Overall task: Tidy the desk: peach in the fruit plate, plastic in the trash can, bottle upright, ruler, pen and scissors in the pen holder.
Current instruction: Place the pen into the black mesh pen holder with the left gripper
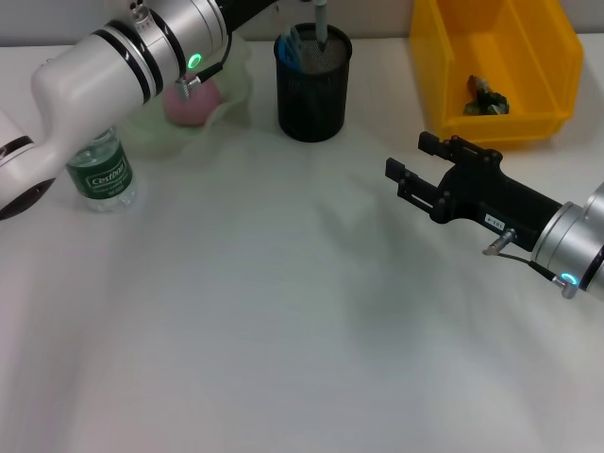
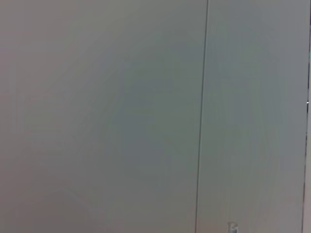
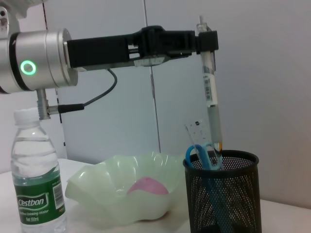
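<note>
Left end effector [image 3: 206,41] grips the pen [image 3: 212,104] above the pen holder [image 3: 222,191]; right end effector [image 1: 408,170] gapes over bare desk [image 1: 264,311].

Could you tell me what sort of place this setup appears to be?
Probably an office-style desk staged for a tidying test: a plain white desk with a black mesh pen holder holding stationery, a yellow trash can, and a bare panelled wall behind.

The pink peach [image 1: 193,104] sits in the pale green fruit plate [image 1: 236,80]. The bottle [image 1: 102,175] stands upright beside it. The plastic [image 1: 486,99] lies in the yellow trash can [image 1: 528,57]. The pen [image 3: 211,97] hangs (tip down) over the black pen holder [image 1: 312,90], where the blue scissors [image 3: 204,156] and clear ruler [image 3: 196,131] stand.
</note>
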### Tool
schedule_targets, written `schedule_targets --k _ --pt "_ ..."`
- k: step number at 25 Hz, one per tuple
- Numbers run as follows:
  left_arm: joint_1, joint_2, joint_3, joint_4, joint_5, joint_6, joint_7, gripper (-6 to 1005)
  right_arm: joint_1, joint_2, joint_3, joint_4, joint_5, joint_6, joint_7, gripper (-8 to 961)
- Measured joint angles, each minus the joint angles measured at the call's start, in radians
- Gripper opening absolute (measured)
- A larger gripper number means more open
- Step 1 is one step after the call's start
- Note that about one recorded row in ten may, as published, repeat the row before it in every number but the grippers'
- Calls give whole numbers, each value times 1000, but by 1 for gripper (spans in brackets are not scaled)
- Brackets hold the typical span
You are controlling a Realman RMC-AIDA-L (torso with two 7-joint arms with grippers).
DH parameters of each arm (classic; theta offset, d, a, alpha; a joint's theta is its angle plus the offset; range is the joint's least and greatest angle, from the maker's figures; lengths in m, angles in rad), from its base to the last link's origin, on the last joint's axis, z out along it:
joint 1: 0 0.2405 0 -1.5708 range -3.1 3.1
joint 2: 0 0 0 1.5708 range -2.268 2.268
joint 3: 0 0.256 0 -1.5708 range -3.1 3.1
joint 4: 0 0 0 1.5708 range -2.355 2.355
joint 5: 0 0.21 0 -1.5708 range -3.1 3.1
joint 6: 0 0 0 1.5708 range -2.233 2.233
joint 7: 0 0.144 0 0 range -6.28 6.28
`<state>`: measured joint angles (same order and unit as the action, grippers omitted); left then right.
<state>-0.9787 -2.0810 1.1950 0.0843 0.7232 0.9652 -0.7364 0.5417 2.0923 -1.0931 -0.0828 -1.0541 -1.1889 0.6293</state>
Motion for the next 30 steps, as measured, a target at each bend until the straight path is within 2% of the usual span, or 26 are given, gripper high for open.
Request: schedule_targets --k 13,30 --pt "1 -1 26 9 -3 -53 8 150 0 0 1 2 0 -19 -29 640" --pt "8 -1 26 -3 1 -55 6 151 1 0 1 5 0 -20 -30 647"
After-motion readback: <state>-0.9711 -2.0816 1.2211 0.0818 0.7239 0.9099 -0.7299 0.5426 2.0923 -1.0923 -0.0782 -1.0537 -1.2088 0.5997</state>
